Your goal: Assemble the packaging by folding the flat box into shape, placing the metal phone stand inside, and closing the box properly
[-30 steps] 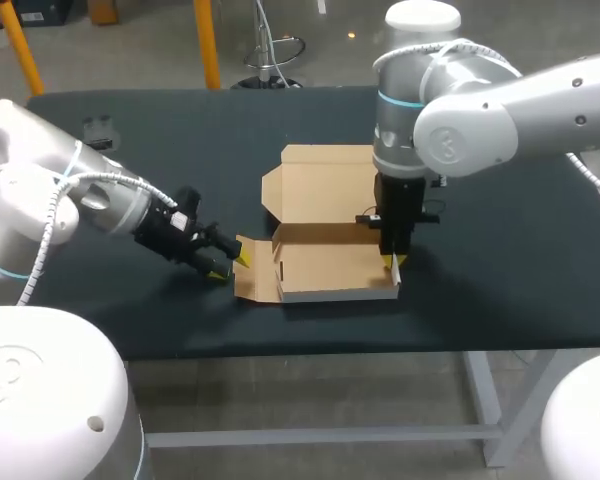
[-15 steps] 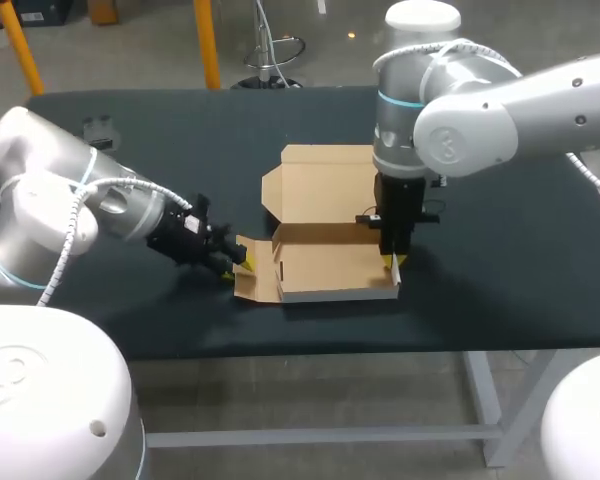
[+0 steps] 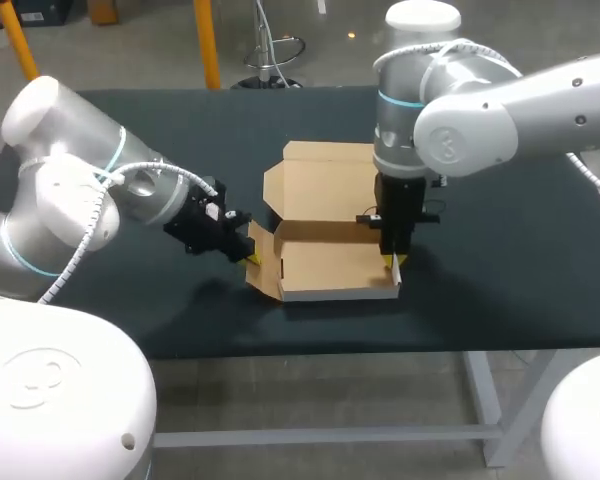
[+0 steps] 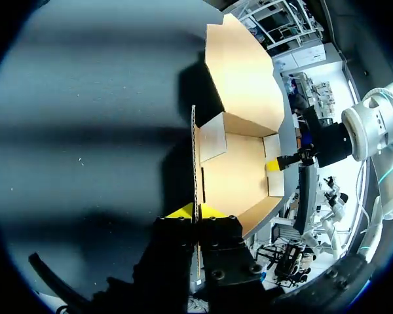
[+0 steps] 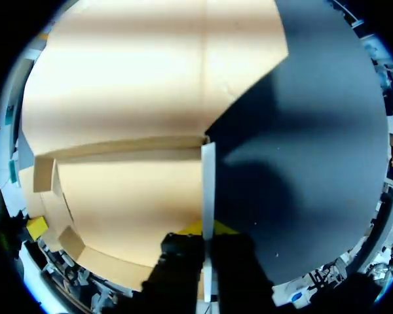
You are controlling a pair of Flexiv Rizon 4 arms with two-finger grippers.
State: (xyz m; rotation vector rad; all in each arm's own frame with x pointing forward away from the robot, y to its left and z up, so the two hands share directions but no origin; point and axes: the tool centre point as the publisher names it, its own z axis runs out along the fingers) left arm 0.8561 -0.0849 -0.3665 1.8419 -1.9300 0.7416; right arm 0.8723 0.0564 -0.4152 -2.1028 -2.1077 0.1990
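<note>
Your left claw pinches the left flap of the box upright. Your right claw clamps its right wall, probably steadying both sides for folding.

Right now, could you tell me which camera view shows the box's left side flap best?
The head view: the left side flap shows its face, raised beside the left gripper. The left wrist view sees it only edge-on, a thin line between yellow tips. The right wrist view barely shows that end of the box.
</note>
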